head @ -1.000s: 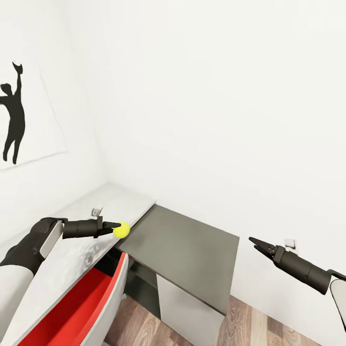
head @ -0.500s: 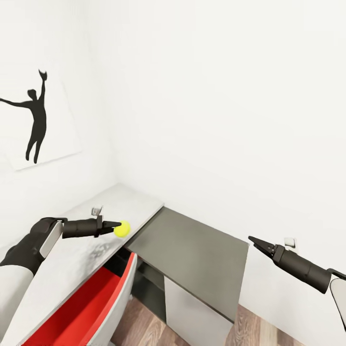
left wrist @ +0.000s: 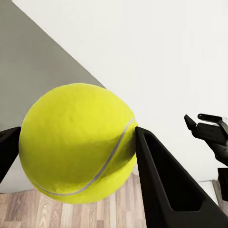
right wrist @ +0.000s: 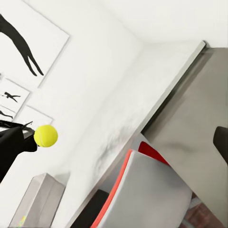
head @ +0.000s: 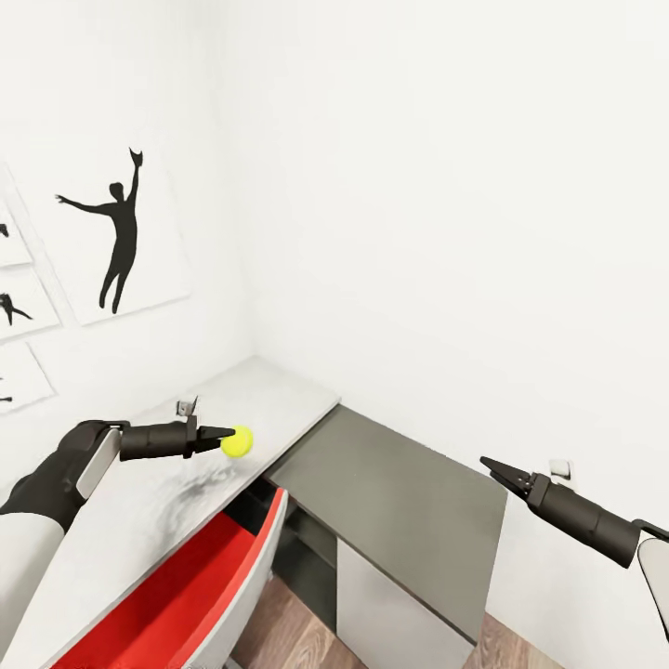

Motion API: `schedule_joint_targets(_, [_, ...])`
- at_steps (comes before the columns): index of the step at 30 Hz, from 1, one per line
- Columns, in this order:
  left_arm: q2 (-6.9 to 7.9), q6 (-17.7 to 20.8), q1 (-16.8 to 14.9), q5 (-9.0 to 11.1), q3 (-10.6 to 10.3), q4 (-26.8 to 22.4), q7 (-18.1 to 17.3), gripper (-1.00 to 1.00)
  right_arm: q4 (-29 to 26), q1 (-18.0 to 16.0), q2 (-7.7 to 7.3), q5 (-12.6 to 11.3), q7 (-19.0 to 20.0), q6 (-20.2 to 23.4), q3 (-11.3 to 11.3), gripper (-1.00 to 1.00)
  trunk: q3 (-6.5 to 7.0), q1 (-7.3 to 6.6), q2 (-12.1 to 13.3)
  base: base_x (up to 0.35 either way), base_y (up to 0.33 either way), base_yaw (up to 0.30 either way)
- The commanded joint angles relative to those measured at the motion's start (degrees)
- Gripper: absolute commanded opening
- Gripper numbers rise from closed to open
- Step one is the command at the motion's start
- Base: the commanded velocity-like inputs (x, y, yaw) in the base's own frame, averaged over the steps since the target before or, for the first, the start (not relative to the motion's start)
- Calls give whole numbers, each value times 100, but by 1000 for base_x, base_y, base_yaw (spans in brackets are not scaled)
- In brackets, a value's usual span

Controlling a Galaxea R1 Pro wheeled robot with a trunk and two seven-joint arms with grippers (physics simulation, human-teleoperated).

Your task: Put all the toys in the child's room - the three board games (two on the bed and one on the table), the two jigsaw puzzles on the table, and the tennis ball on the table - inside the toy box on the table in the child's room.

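- The table (head: 186, 446), an L-shaped desk with a pale grey top, fills a white corner; a red-lined chair stands below.
- The right gripper (head: 494, 470), empty, looks open.
- The left gripper (head: 223, 434) pinches the tennis ball (head: 237, 441) above the table; best carried level with a firm grip until the toy box appears.

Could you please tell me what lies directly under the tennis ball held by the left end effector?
The tennis ball hangs in the left end effector over the table's pale grey top, near its front edge. A red-lined chair sits lower.
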Motion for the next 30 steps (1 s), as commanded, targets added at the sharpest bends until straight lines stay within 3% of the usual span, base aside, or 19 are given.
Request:
schedule_joint_targets(1, [3,21,-8,-5,-16,4,-38,-100,-2,-5,0,12,22,23,-6,100,-5,4,-13,0,0,200])
schedule_joint_targets(30, [1,20,-3,-5,-16,4,-41,-100,-2,-5,0,14,10,19,5,100,195,4,-13,-33,9,216])
